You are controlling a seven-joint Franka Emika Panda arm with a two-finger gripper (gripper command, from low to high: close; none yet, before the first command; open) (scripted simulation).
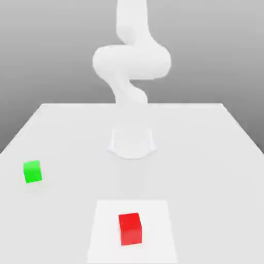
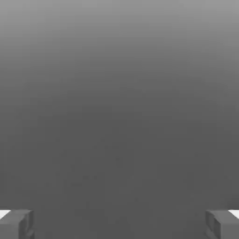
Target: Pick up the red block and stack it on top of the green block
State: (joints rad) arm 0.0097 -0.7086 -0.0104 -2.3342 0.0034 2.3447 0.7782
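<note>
Two blocks sit well apart on the white table (image 1: 206,154): the red block (image 1: 130,228) on a paler square patch (image 1: 105,232) nearest the camera, the green block (image 1: 32,171) toward the exterior view's left. The gripper (image 2: 119,223) stands wide open with nothing between its fingers (image 2: 16,223).

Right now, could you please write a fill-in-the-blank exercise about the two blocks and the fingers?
1. The block at the exterior view's left is ____.
2. The red block lies on a ____ square patch.
3. The green block and the red block are ____, not touching.
4. The fingers stand wide ____.

Answers: green; white; apart; open
</note>
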